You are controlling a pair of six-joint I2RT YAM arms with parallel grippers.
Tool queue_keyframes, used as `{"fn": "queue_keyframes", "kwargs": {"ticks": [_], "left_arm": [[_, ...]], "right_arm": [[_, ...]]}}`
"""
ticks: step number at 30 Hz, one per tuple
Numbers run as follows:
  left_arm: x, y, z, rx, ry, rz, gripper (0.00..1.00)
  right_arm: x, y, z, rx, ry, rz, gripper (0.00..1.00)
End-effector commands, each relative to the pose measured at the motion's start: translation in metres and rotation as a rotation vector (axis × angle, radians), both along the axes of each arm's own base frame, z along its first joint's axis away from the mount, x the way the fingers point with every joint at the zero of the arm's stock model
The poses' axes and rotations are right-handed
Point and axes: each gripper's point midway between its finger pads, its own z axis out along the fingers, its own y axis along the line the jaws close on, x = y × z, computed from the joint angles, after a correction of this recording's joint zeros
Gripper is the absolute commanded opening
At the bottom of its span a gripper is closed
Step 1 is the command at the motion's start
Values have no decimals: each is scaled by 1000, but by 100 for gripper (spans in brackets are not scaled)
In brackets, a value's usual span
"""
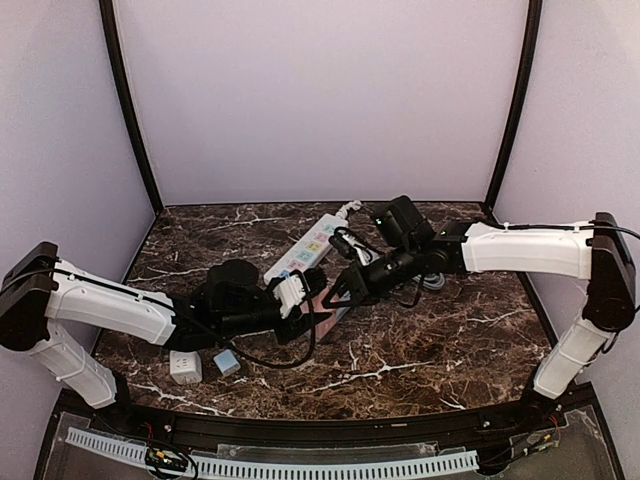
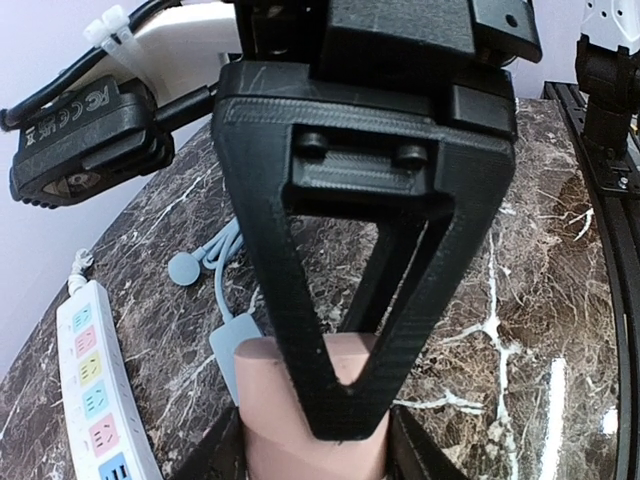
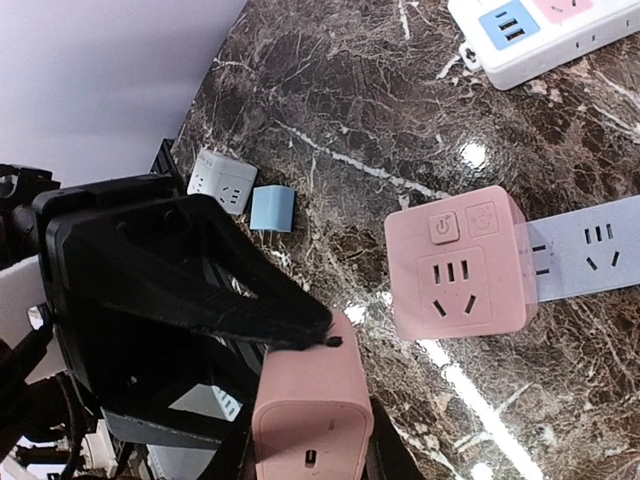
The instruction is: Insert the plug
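Looks like pre-insertion: left gripper (image 2: 315,452) is letting go and right gripper (image 3: 310,450) pinches the pink plug (image 3: 300,395), next it needs lining up with the pink socket cube (image 3: 460,265).

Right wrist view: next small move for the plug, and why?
Probably finish opening the left gripper and back it off. It seems to be letting go of the pink block that the right gripper is shut on, while the pink socket cube lies apart on the table, outlet face in the right wrist's sight, absent from the left's.
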Motion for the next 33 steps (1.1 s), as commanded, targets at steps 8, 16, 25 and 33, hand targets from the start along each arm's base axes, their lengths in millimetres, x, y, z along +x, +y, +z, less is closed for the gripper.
{"fn": "queue_keyframes", "kwargs": {"ticks": [8,16,25,33], "left_arm": [[11,12,2,-34,17,118,98],[13,25,-21,-17,100,198,99],[26,39,-51,15,238,369,99],[41,29,-73,57,299,460,97]], "right_arm": [[23,-15,4,-44,-144,-58,0],[44,-35,7,-155,-349,-33,0],[68,-59,35,-234,-567,-113,0],[68,-69,42,-252,-590,-138,0]]}}
